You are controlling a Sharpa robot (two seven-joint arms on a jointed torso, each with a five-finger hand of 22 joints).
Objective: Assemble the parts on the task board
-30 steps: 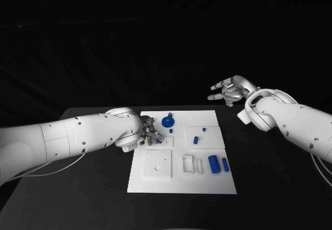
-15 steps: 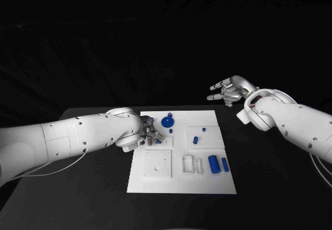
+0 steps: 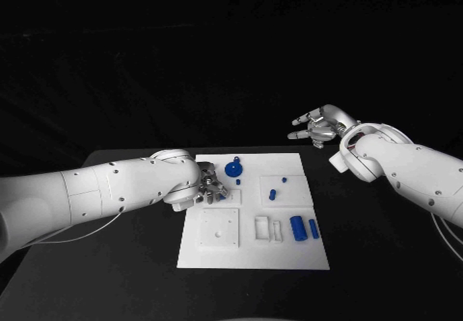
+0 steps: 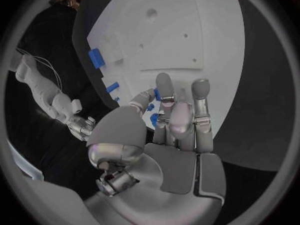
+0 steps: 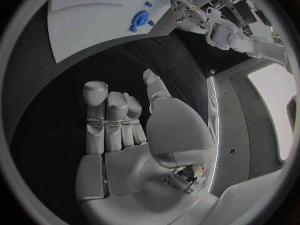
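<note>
The white task board point(image 3: 253, 251) lies mid-table. My left hand point(image 3: 207, 189) rests at its left edge, and thumb and a finger pinch a small blue part point(image 3: 224, 195) over a white block there. In the left wrist view the same blue part point(image 4: 156, 92) sits between the fingertips of my left hand point(image 4: 172, 130), over the board point(image 4: 187, 30). My right hand point(image 3: 318, 127) hangs in the air beyond the board's back right corner, fingers nearly shut and empty. The right wrist view shows this hand point(image 5: 125, 130) nearly shut, beyond the board point(image 5: 87, 20).
On the board are a round blue knob point(image 3: 235, 170), a short blue peg point(image 3: 273, 195), a thick blue cylinder point(image 3: 298, 228) with a thin one point(image 3: 314, 229) beside it, a white square block point(image 3: 220, 229) and white frames point(image 3: 262, 229). Black table surrounds the board.
</note>
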